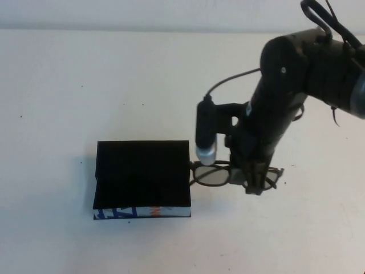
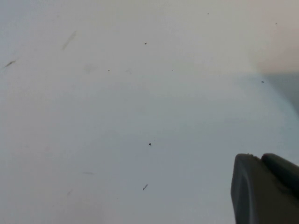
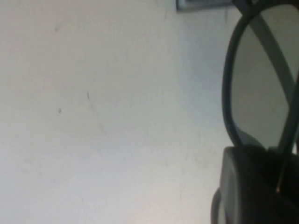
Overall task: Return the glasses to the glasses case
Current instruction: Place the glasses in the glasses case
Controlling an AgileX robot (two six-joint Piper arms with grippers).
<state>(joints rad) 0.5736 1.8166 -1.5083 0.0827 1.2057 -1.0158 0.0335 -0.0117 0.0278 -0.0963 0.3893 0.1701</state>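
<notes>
Right end effector [image 1: 255, 184] gripping glasses [image 1: 215, 174], beside glasses case [image 1: 142, 180]

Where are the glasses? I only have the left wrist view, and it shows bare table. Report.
Observer: The glasses are just to the right of the open case, not inside it.
Operator: Now give me the right gripper.
Observer: The right gripper is down on the glasses and closed on the frame.
Operator: Place my left gripper for me.
Observer: The left gripper is outside the high view. It shows only in its own wrist view, over the table, with neither the glasses nor the case near it.
</notes>
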